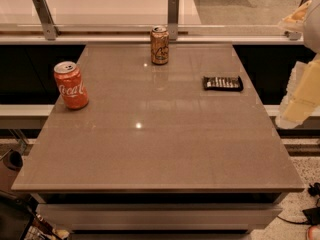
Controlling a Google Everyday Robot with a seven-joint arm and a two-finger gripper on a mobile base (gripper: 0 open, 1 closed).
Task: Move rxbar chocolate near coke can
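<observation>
The rxbar chocolate (223, 83) is a flat dark bar with pale lettering, lying on the right side of the brown table (150, 154). The coke can (71, 85) is red-orange with white script and stands upright near the table's left edge, far from the bar. My gripper (296, 106) is a pale, blurred shape at the right edge of the camera view, beyond the table's right edge, to the right of the bar and a little nearer than it. It holds nothing that I can see.
A brown-orange patterned can (160, 45) stands upright at the back middle of the table. A glass barrier with metal brackets (173, 14) runs behind the table. Floor clutter lies at the lower left (15, 214) and cables at the lower right (312, 204).
</observation>
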